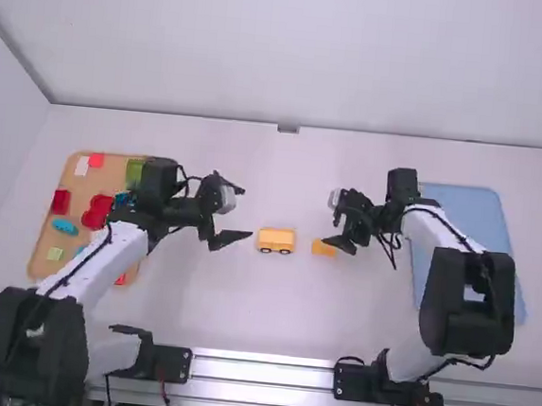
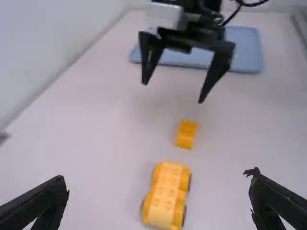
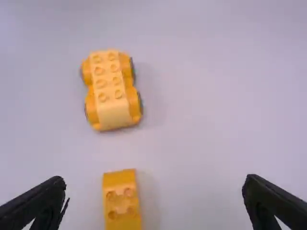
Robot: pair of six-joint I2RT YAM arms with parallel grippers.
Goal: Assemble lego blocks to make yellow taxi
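The studded yellow car base (image 3: 109,91) stands upright near a smaller yellow block (image 3: 121,199)

My high view comes in bright, with soft, widely spread light over the pale worktop (image 1: 337,313) and the walls behind it. The metal rail (image 1: 261,368) gives me whitish streaks of reflection, while the black parts of the arms sink into near-uniform dark. Through the right wrist camera I get a greyer, flatter light; the toy car (image 3: 111,88) and the small yellow block (image 3: 122,203) each lay a faint, fuzzy-edged shadow along one side. My left wrist view is hazier: the right tool (image 1: 330,220) and the blue tray (image 2: 247,48) are blurred, and the studs on the car run soft.
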